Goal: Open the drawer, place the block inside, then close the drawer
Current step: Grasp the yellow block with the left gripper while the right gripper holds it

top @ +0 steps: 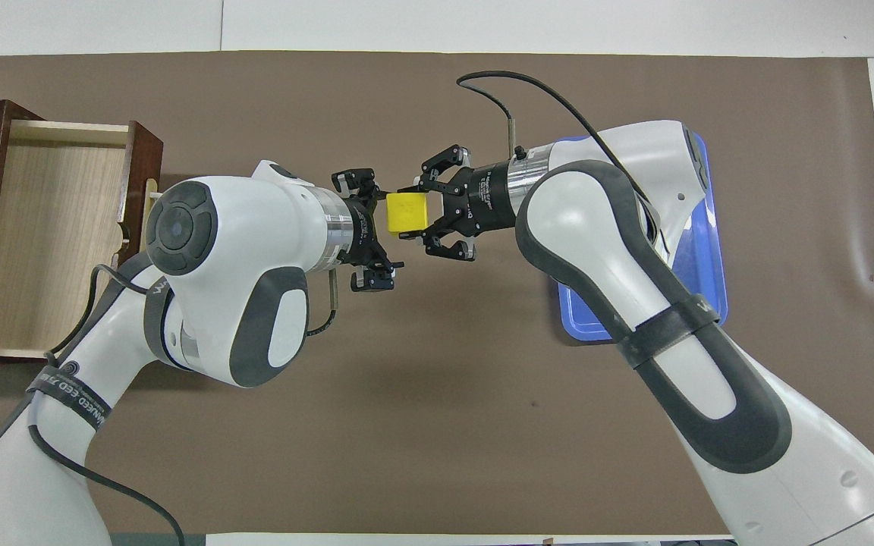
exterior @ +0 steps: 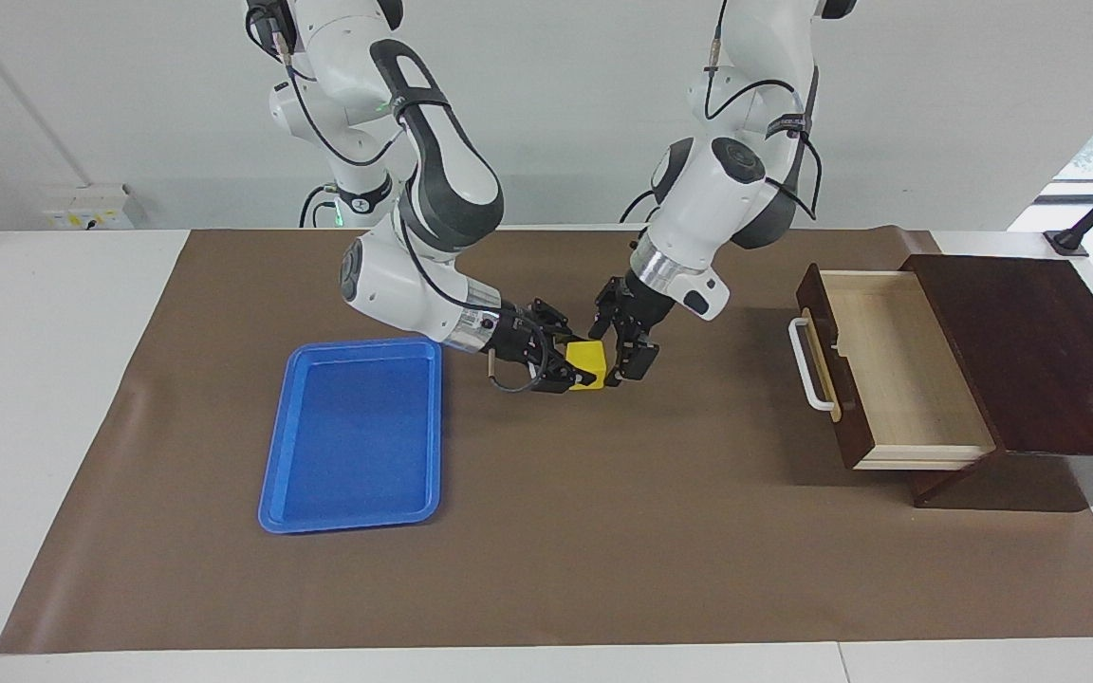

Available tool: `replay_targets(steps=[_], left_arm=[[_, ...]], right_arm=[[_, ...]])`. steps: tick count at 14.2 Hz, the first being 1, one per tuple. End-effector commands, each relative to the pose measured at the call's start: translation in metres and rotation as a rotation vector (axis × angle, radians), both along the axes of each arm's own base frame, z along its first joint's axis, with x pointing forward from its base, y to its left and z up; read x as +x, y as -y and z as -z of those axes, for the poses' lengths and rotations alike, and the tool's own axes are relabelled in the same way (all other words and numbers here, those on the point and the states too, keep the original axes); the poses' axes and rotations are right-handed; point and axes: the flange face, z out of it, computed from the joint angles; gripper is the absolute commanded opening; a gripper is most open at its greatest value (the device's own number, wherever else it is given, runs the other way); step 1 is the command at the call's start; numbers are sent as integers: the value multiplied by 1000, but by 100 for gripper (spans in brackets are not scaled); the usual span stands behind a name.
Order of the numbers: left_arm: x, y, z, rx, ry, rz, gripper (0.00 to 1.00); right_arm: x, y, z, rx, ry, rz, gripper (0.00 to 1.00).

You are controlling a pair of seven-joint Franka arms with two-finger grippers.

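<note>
The yellow block (exterior: 588,362) (top: 407,211) hangs a little above the middle of the brown mat, and my right gripper (exterior: 577,365) (top: 412,213) is shut on it. My left gripper (exterior: 615,349) (top: 384,230) has come up against the block's free end. It is open, with a finger on each side of that end; I cannot tell whether it touches. The drawer (exterior: 898,365) (top: 50,227) stands pulled out of its dark brown box (exterior: 1040,351) at the left arm's end of the table. Its pale inside holds nothing, and its white handle (exterior: 805,365) faces the grippers.
A flat blue tray (exterior: 347,436) (top: 710,258) lies on the mat (exterior: 603,531) toward the right arm's end, partly under the right arm in the overhead view. Bare mat lies between the grippers and the drawer's front.
</note>
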Motion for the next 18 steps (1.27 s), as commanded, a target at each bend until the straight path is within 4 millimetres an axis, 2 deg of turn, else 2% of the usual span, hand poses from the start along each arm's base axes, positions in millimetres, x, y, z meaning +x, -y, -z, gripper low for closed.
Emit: replay_targets(steps=[1, 3, 6, 7, 9, 11, 16, 17, 18], left_arm=[[-2, 5, 4, -15, 15, 13, 100], [-4, 9, 6, -16, 18, 20, 100], [-7, 17, 5, -22, 38, 29, 84], [-8, 17, 5, -23, 37, 29, 75], [-8, 17, 5, -22, 36, 29, 40], [-8, 17, 6, -20, 36, 31, 1], [-7, 15, 5, -21, 34, 28, 0], [-7, 15, 6, -20, 33, 28, 0], [-6, 14, 5, -20, 37, 28, 0]], right_arm=[[6, -3, -5, -10, -5, -1, 0], [7, -3, -4, -10, -5, -1, 0], [6, -4, -5, -9, -7, -5, 0], [7, -2, -5, -8, -8, 0, 0], [7, -2, -5, -8, -8, 0, 0], [7, -2, -7, -7, -4, -1, 0], [7, -1, -9, -11, -27, 21, 0], [8, 1, -11, -17, -22, 21, 54], [9, 4, -12, -32, -12, 15, 99]])
